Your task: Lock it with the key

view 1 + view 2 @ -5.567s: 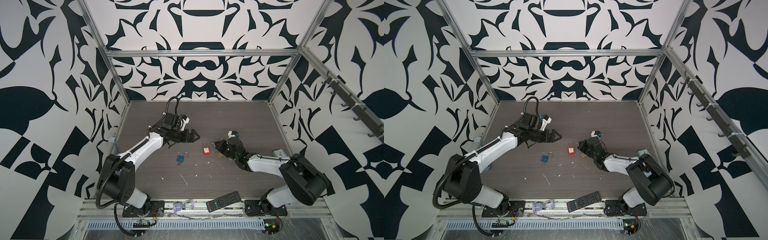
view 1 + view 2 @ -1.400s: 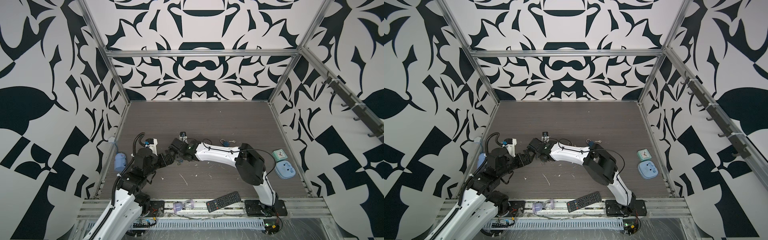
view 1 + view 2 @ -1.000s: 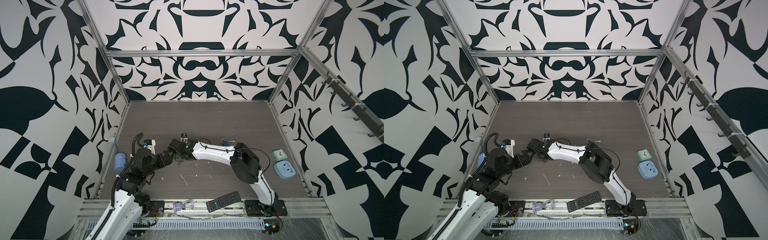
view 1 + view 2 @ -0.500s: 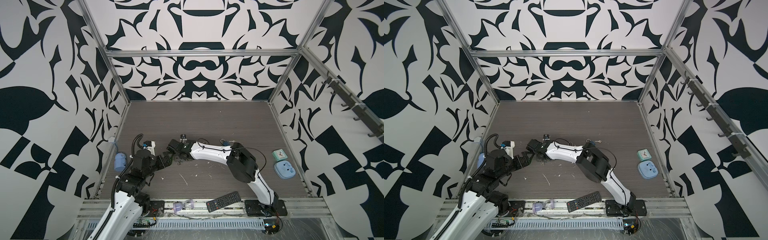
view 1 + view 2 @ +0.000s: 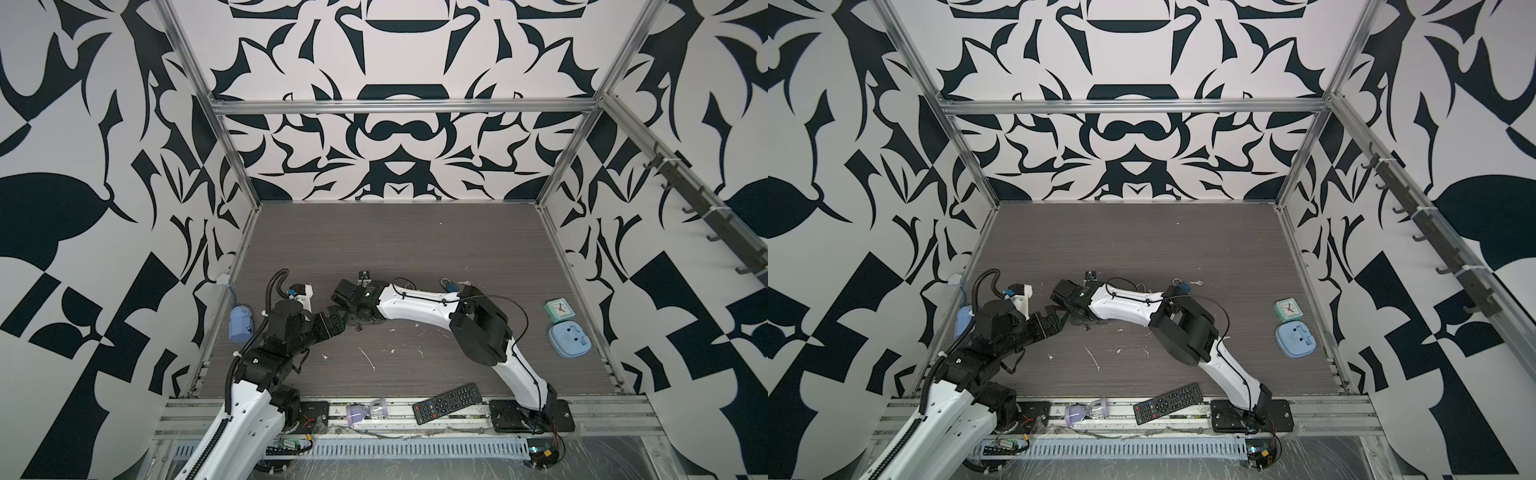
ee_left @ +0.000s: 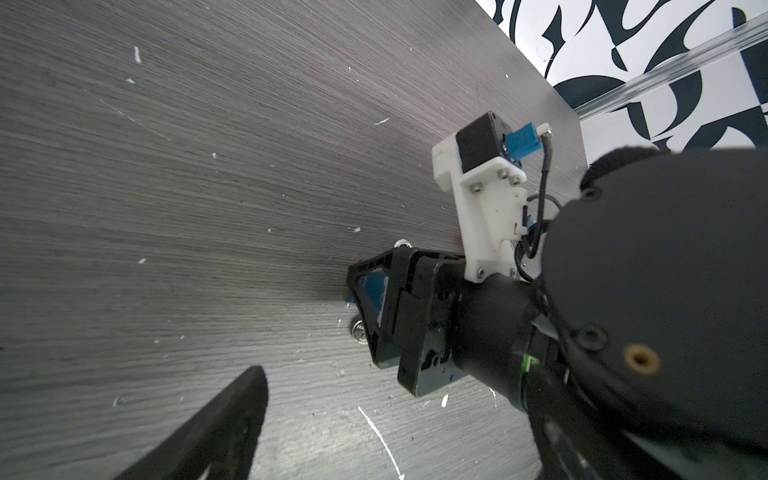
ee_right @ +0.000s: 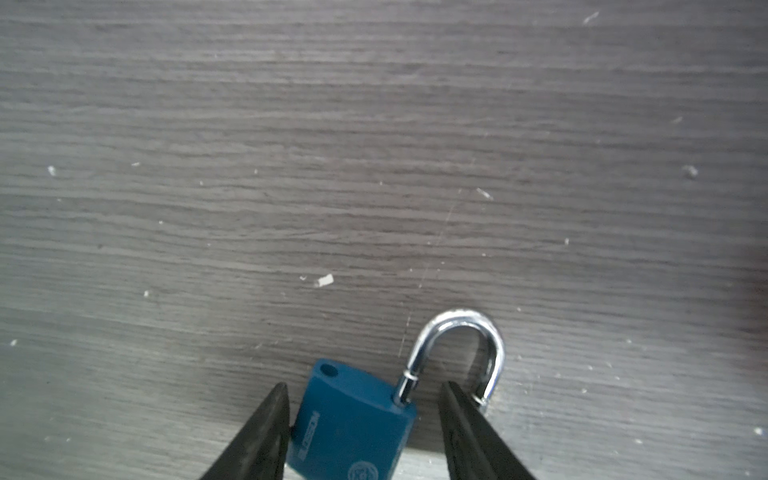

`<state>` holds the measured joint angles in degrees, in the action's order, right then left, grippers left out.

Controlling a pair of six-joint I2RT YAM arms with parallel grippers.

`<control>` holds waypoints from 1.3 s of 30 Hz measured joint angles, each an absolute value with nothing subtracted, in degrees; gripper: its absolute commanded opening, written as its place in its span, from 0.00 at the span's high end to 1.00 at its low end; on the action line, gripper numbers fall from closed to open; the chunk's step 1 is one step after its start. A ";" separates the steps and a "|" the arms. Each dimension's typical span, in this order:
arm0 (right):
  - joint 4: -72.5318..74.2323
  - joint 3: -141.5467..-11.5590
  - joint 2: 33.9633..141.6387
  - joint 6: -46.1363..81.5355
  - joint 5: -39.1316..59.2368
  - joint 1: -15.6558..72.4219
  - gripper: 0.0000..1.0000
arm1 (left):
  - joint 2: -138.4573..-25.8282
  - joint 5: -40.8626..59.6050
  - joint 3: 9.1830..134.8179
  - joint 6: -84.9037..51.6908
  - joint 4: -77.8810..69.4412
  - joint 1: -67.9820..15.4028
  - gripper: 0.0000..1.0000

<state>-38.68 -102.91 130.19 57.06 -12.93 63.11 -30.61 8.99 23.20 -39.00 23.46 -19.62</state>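
Step in hand: gripping the padlock (image 7: 353, 424), which lies flat on the tabletop (image 7: 374, 124) with its shackle (image 7: 457, 324) swung open. The right pincer (image 7: 363, 386) straddles it, half-spread; cannot tell if it's clamped. The left pincer (image 5: 334, 320) is just beside it, spread wide. Next move calls for a firm pinch, then taking hold of the key (image 5: 1196, 283), which is right at the padlock's bottom end.

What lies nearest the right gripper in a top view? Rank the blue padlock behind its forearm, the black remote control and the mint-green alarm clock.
1. Blue padlock, behind the forearm, nearest the right gripper.
2. Black remote control, on the front rail.
3. Mint-green alarm clock, by the right wall.
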 measured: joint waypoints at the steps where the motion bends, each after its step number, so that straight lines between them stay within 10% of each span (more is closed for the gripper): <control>1: -38.83 -102.91 130.19 57.04 -12.88 63.11 0.42 | -30.61 9.04 23.20 -38.98 23.46 -19.62 0.01; 39: -32.53 -88.62 122.26 42.46 -13.58 63.20 0.60 | -34.74 19.33 19.14 -40.49 15.00 -19.62 0.01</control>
<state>-32.53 -88.62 122.26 42.46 -13.58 63.20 -34.74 19.33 19.14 -40.49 15.00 -19.62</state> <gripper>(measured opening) 0.410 0.990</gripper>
